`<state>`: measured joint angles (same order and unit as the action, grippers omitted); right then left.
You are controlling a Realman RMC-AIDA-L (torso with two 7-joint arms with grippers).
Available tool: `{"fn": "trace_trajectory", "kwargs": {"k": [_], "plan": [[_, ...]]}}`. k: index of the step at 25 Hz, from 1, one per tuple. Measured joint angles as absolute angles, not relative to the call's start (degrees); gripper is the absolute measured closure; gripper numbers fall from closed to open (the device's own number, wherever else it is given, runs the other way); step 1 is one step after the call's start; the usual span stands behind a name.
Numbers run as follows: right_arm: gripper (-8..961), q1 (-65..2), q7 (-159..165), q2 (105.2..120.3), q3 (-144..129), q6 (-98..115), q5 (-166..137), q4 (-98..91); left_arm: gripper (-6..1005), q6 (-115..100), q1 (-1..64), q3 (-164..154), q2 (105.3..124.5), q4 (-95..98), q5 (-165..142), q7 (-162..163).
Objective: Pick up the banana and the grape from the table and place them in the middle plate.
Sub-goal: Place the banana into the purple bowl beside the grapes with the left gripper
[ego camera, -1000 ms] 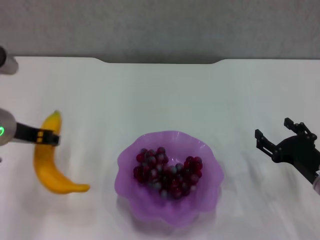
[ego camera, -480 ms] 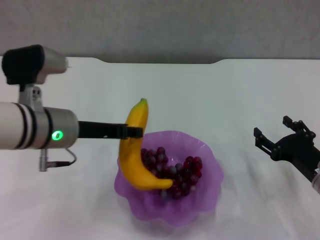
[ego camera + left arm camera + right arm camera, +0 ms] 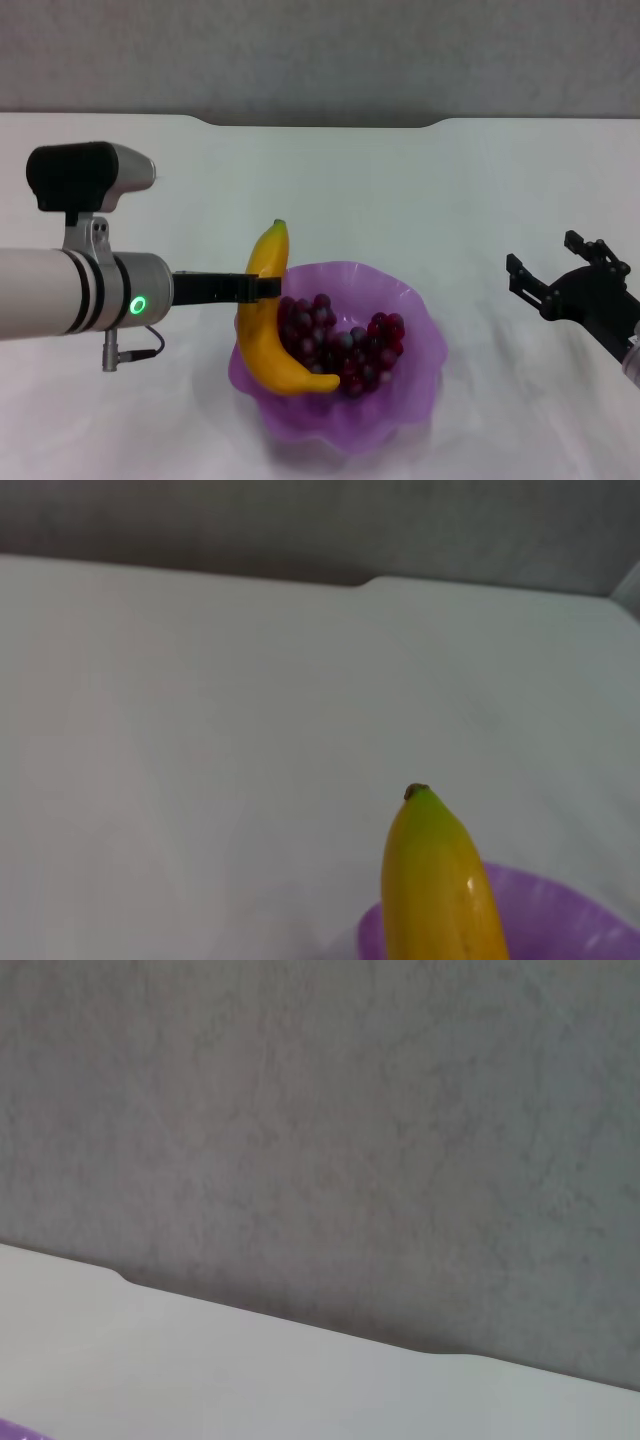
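Observation:
The yellow banana point(image 3: 268, 320) hangs over the left side of the purple scalloped plate point(image 3: 410, 385), its lower end above the bunch of dark red grapes point(image 3: 340, 345) inside. My left gripper point(image 3: 262, 288) is shut on the banana's upper part. In the left wrist view the banana point(image 3: 435, 880) with its green tip stands above the plate's rim point(image 3: 560, 920). My right gripper point(image 3: 555, 270) is open and empty, parked above the table point(image 3: 400, 190) at the right.
The table's far edge has a shallow notch point(image 3: 320, 122) against a grey wall. The right wrist view shows only that wall, the table edge point(image 3: 300, 1360) and a bit of the purple plate.
My left arm carried the banana from the table's left side rightward over the plate. The right arm has not moved.

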<state>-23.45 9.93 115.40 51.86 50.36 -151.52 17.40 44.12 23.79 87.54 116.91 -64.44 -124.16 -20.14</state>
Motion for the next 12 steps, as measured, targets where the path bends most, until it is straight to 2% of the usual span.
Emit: {"fn": "trace_trajectory", "kwargs": {"k": [8, 12], "plan": [[73, -23.51, 9.89, 115.4, 51.85, 50.36, -151.52, 17.38, 501, 42.05, 23.92, 86.4, 116.96, -63.08, -121.97, -21.77], [73, -23.5, 9.85, 115.4, 51.85, 50.36, -151.55, 17.4, 433, 41.96, 23.81, 86.05, 116.97, -63.17, -118.99, -23.7]]}}
